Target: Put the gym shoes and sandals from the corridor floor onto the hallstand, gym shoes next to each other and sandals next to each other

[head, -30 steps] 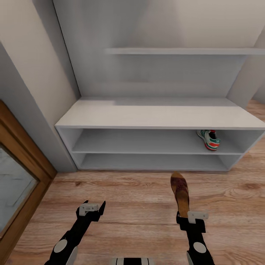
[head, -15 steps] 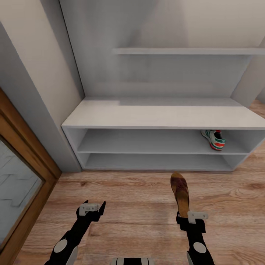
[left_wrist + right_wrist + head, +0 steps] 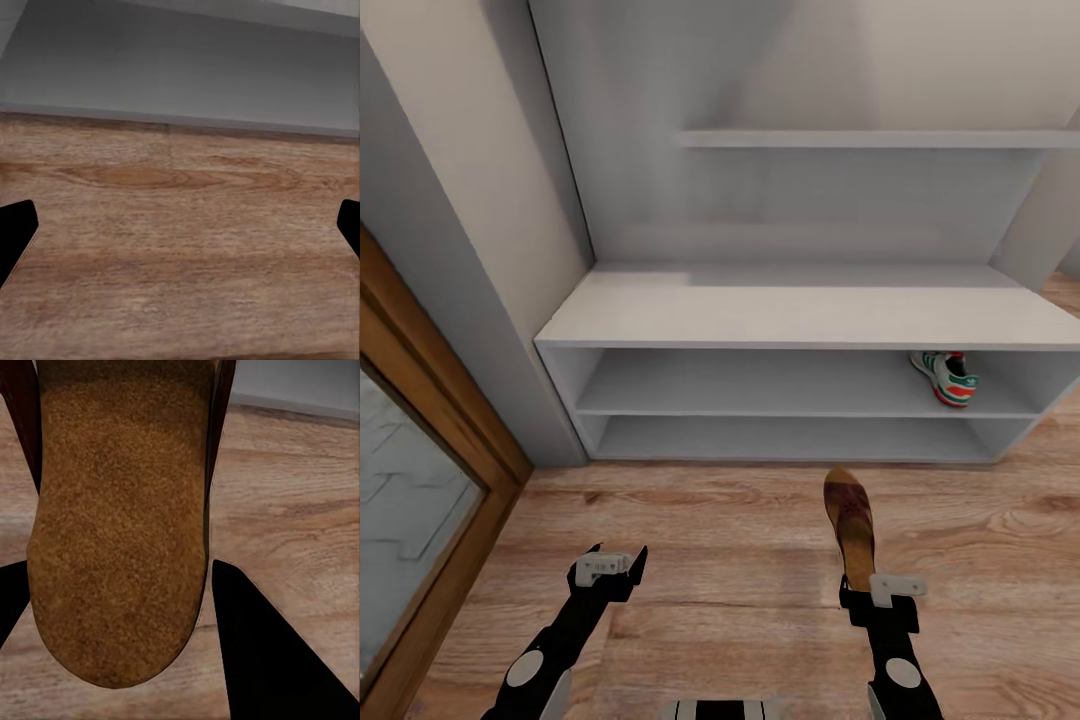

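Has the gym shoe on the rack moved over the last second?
No. The gym shoe keeps its spot at the right end of the hallstand's upper shelf; both drift right together, so the camera turned.

Floor: the warm brown plank corridor floor (image 3: 710, 560) is rendered as wood grain with knots and seams, under a faint sheen.
Rack: the pale-grey flat-topped hallstand (image 3: 810, 318) is shown smooth and matt, like painted board.
Sandal: the dark maroon-brown slip-on sandal (image 3: 850, 525) is given a tan footbed (image 3: 120, 525) with a rough, granular, cork-like texture.
Sneaker: the cream-white gym shoe with green stripes (image 3: 946, 377) appears smooth; its material cannot be told.
Grippers: the black fingers (image 3: 262, 652) are seen plain and matt.
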